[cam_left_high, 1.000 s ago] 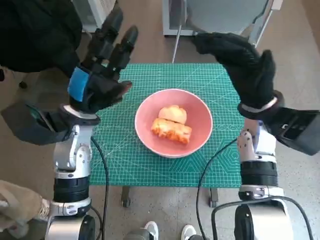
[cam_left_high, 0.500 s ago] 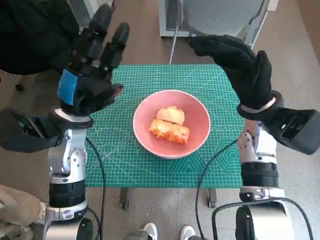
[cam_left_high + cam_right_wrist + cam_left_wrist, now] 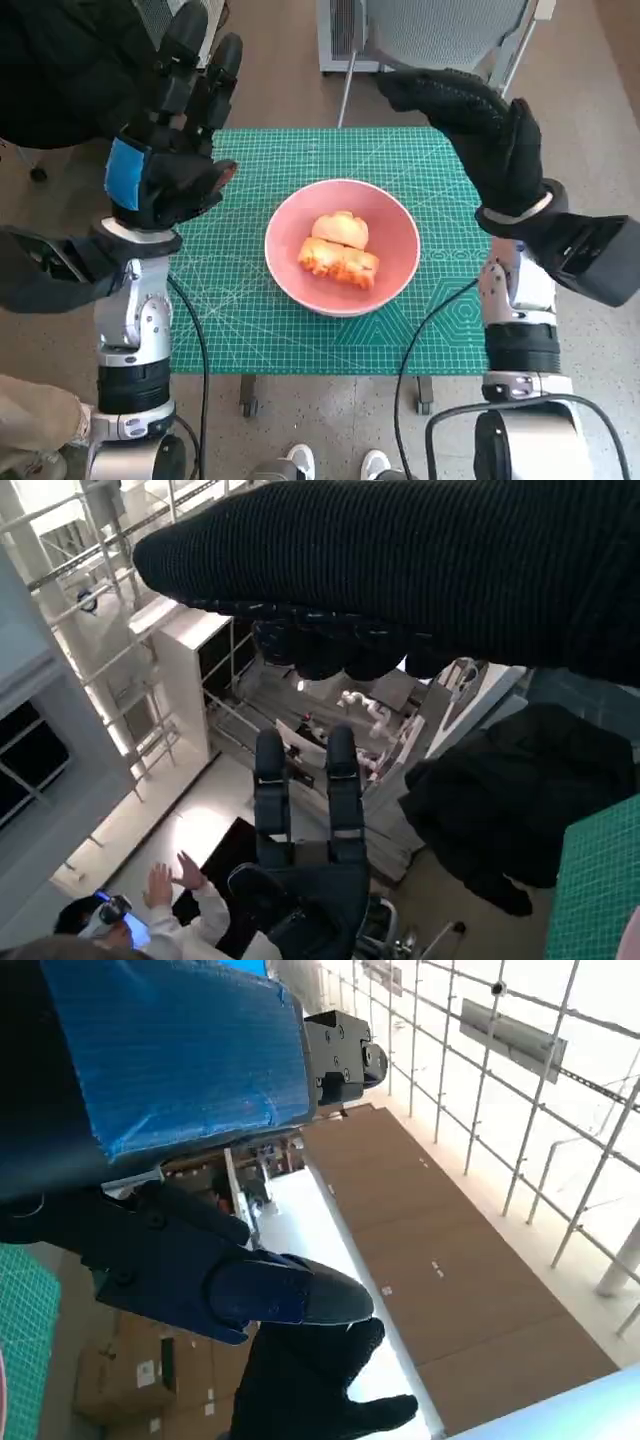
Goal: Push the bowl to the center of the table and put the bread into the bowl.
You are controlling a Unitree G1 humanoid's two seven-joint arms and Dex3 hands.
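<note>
bread (image 3: 339, 251) sitting in the pink bowl (image 3: 395, 262) mid green mat (image 3: 250, 310), left hand (image 3: 168, 170) raised off to one side, fingers spread, holding nothing, gloved right hand (image 3: 480, 130) up on the other side, also empty, fingers loose

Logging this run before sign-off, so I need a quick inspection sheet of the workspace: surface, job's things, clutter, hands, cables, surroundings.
Surface: green cutting mat covering the small table.
Job's things: pink bowl about mid-mat; bread lies inside it, in two pieces.
Clutter: nothing seen on the mat besides the bowl.
Hands: left hand raised at the mat's left edge, fingers apart, holding nothing; right hand raised over the mat's right far corner, holding nothing.
Cables: black cables hang beside both forearms, crossing the mat's near edge.
Surroundings: chair beyond the table; dark clothing at far left; a person's shoes by the near edge.
</note>
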